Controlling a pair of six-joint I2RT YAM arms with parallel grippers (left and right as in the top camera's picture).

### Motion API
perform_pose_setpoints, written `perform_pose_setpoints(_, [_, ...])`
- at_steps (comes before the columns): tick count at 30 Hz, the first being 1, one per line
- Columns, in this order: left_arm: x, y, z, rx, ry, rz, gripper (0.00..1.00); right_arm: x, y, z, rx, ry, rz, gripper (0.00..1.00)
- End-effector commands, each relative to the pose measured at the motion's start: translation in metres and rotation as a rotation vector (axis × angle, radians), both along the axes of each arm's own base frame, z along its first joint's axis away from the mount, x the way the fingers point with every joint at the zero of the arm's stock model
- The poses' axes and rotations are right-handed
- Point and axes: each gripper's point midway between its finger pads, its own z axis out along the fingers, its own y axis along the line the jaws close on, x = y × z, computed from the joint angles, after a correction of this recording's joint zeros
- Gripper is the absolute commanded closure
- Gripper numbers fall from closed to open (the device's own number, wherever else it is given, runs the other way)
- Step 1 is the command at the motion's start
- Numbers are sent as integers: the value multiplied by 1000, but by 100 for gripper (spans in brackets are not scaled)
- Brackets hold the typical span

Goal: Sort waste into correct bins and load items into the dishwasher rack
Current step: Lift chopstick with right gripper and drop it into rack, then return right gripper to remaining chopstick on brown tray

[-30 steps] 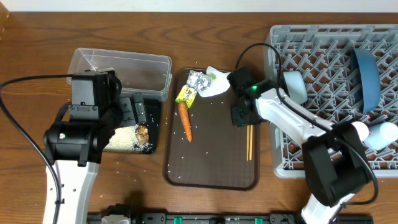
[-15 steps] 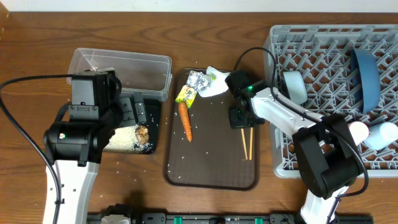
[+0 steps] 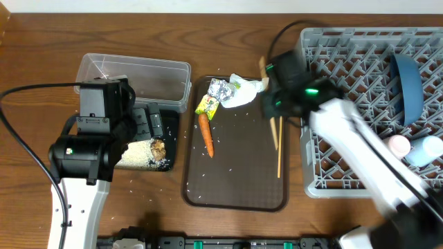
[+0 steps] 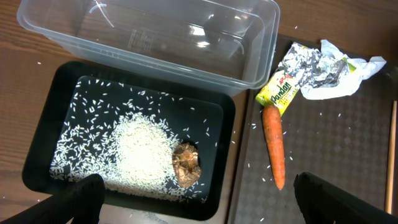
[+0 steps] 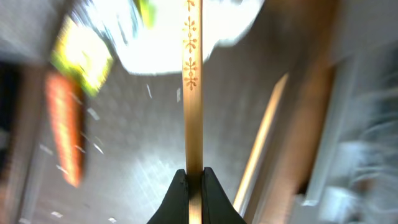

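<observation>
My right gripper point(image 3: 275, 104) point(image 5: 194, 171) is shut on one wooden chopstick point(image 5: 193, 87) and holds it above the brown serving tray point(image 3: 235, 187), beside the grey dishwasher rack point(image 3: 346, 62). The other chopstick point(image 3: 279, 158) point(image 5: 264, 143) lies on the tray. An orange carrot point(image 3: 206, 135) point(image 4: 273, 146), a yellow-green wrapper point(image 3: 207, 104), silver foil point(image 3: 220, 88) and crumpled white paper point(image 3: 242, 95) also lie there. My left gripper point(image 4: 199, 208) stands open over the near edge of the black tray point(image 4: 37, 155), which holds rice point(image 4: 140, 149) and a brown lump point(image 4: 186, 165).
The clear tub point(image 3: 135, 79) point(image 4: 155, 31) stands behind the black tray. In the rack stand a dark blue plate point(image 3: 408, 83), a pink cup point(image 3: 398, 145) and a light blue cup point(image 3: 423, 151). Rice grains are scattered over the serving tray and the table.
My right gripper has shut on one chopstick and lifted it off the tray, and the arm has swung up towards the rack. The left arm has not moved.
</observation>
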Motion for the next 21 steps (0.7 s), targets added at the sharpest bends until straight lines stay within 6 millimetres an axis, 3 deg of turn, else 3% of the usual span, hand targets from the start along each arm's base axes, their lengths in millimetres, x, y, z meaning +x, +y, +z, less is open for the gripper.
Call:
perform_pose_setpoints(1, [2, 2, 6, 8, -13, 3, 2, 11, -56, 51, -57, -152, -108, 99])
perform_pose_setpoints(5, [2, 2, 6, 8, -13, 3, 2, 11, -129, 69, -139, -187, -256, 99])
perform_pose_setpoints(10, [2, 2, 6, 8, -14, 3, 2, 9, -200, 55, -233, -123, -332, 99])
perform_pose_setpoints(13, [2, 2, 6, 8, -13, 3, 2, 12, -227, 37, -273, -68, -351, 99])
perform_pose_setpoints(21, [2, 2, 6, 8, -14, 3, 2, 22, -263, -20, -405, 83, -405, 99])
